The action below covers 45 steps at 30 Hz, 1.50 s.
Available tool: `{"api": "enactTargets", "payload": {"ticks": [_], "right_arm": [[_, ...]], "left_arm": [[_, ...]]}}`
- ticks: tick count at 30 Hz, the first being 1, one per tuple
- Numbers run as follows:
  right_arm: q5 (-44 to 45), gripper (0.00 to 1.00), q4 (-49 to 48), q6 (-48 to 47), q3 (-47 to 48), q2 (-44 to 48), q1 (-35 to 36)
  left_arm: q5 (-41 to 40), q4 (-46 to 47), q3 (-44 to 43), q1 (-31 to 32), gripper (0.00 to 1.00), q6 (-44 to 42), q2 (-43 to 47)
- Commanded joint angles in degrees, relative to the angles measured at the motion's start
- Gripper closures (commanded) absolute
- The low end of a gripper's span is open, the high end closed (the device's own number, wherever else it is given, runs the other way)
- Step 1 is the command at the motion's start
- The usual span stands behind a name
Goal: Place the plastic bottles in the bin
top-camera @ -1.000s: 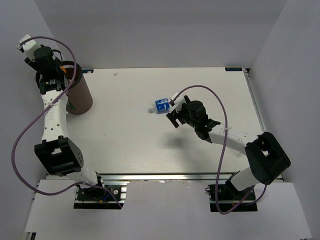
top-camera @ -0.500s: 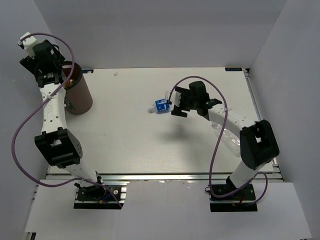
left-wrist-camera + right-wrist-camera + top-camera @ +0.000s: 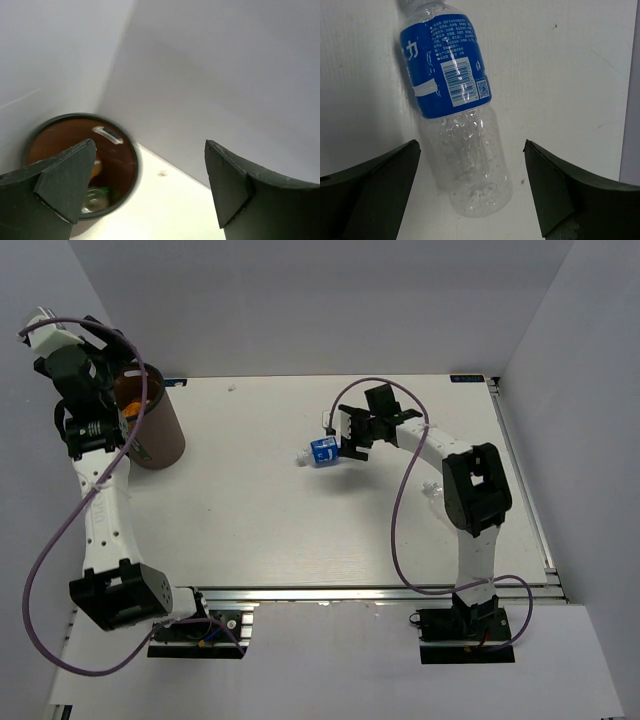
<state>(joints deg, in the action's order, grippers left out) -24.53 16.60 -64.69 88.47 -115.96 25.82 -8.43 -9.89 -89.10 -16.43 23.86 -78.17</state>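
Right wrist view, blue-label bottle [image 3: 457, 130] lying between spread fingers [image 3: 370, 195], bare table [image 3: 570, 75] around

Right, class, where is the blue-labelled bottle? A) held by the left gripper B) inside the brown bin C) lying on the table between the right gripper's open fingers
C: the blue-labelled bottle lies flat on the white table, with the right gripper open on either side of its base end and not clamped on it.

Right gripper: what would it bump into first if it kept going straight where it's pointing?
Most likely the clear plastic bottle with the blue label, lying on the white table right ahead between the right gripper's open fingers. How far off it is, I can't tell.
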Motion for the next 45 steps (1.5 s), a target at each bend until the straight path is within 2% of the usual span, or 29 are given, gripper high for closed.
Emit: {"api": "enactTargets", "payload": {"ticks": [1, 6, 8, 9, 11, 13, 15, 17, 18, 19, 22, 25, 26, 29, 35, 45], "right_arm": [[-2.6, 0.11, 2.0, 0.9, 4.3, -3.4, -0.8], [-7.5, 0.11, 3.2, 3.2, 6.6, -8.0, -1.2], [-8.2, 0.17, 4.0, 3.8, 7.2, -9.1, -1.2], [-8.2, 0.27, 4.3, 4.1, 7.6, -9.5, -1.2], [-8.2, 0.39, 3.4, 5.5, 7.7, -9.7, -1.2], [-8.5, 0.59, 2.9, 8.2, 7.7, -9.4, -1.2], [-10.1, 0.63, 0.9, 10.2, 6.9, -7.4, -1.2], [-10.6, 0.68, -3.8, 16.3, 2.8, -3.7, -1.2], [-10.5, 0.69, -10.3, 19.4, 1.0, -2.3, -1.2], [-10.4, 0.69, -13.5, 25.6, -0.6, -0.9, -1.0], [-10.1, 0.68, -23.9, 33.7, -6.2, 4.6, 0.0], [-8.2, 0.7, -32.7, 46.6, -10.7, 9.3, 1.5], [-8.6, 0.7, -33.6, 53.0, -11.2, 10.8, 1.8], [-8.2, 0.7, -37.0, 62.1, -12.5, 12.9, 2.7], [-6.6, 0.65, -40.9, 68.2, -12.4, 12.9, 4.9], [-3.2, 0.65, -43.1, 74.0, -9.7, 11.3, 5.1]], "left_arm": [[15.6, 7.7, 5.7, -0.3, 0.02, 4.4, 3.7], [23.0, 13.2, 10.8, -0.1, 0.02, 9.7, 4.0], [24.8, 15.6, 13.1, 0.5, 0.02, 11.6, 4.2], [25.4, 16.2, 13.8, 1.6, 0.02, 12.0, 4.1], [25.6, 17.4, 15.3, 3.5, 0.02, 12.3, 4.0], [22.8, 16.7, 16.0, 7.7, 0.02, 11.7, 3.6], [19.4, 15.7, 16.4, 10.9, 0.02, 9.8, 2.4], [19.1, 15.1, 16.6, 14.8, 0.02, 9.8, 0.2], [19.6, 15.5, 17.4, 17.5, 0.02, 10.5, -0.7], [20.2, 16.4, 17.7, 18.6, 0.02, 11.6, -1.5], [17.7, 16.9, 18.5, 22.6, 0.02, 13.1, -4.9], [16.6, 17.4, 18.7, 26.1, 0.02, 15.9, -8.1], [17.2, 18.6, 19.1, 26.6, 0.02, 16.7, -8.7], [16.8, 21.5, 18.9, 29.1, 0.02, 19.0, -11.6], [18.4, 23.4, 16.1, 32.8, 0.02, 21.6, -16.7], [16.9, 27.7, 18.3, 33.3, 0.02, 24.1, -15.2]]}}
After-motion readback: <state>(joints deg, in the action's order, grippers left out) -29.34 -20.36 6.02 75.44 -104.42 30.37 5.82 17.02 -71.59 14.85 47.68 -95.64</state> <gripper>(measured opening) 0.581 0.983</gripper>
